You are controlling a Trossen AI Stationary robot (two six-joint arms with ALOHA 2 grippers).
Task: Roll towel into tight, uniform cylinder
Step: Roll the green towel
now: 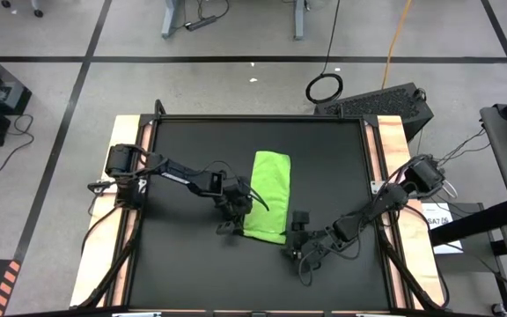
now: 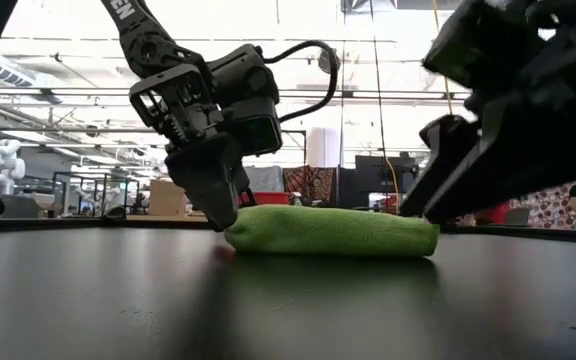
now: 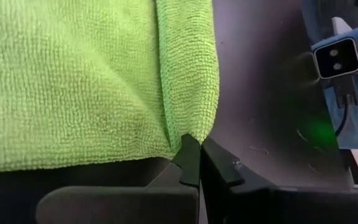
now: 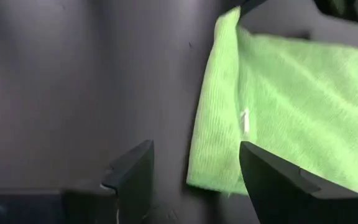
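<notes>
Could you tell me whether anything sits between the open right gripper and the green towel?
Nothing visible does. The right gripper hovers open above the black table, over the edge of the towel, at its near corner. The left gripper is shut on the towel's edge on the other side.

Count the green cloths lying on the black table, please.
1. The bright lime-green soft cloth towel lies folded near the table's middle, between both grippers.

A black desk (image 1: 183,264) with pale wooden strips along its left and right sides is seen from above. Directly on its dark top, near the middle, a lime-green towel (image 1: 269,195) is laid, folded into a long narrow band. In the low view it is seen as a low, flattened bundle.
</notes>
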